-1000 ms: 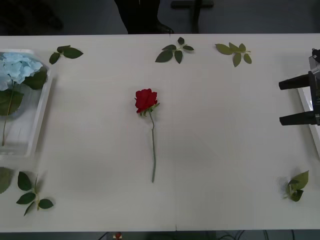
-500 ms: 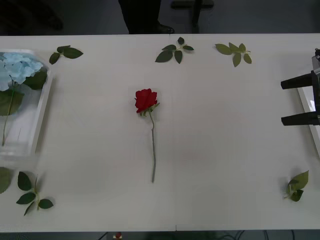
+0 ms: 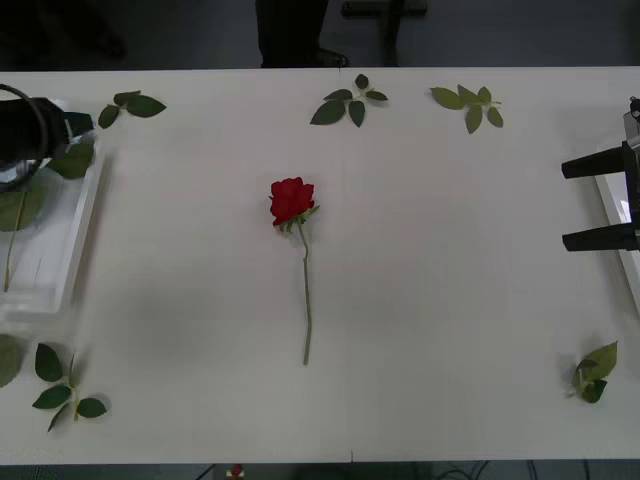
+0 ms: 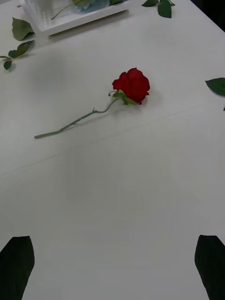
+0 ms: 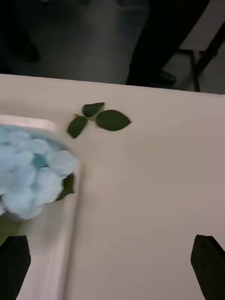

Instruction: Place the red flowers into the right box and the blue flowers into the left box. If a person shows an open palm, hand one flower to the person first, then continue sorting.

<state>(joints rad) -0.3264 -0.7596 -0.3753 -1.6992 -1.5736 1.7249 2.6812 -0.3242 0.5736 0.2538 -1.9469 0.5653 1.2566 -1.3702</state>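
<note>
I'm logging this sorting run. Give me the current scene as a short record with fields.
rose: one, lying mid-table, head toward the far edge, stem toward the robot
blue flowers: cluster in the left box
right box: edge at the table's right side
left tool: open, over the left box's far corner
right tool: open, empty, at the right box, apart from the rose
leaf sprigs: loose ones around the table's edges
person: legs beyond the far edge
</note>
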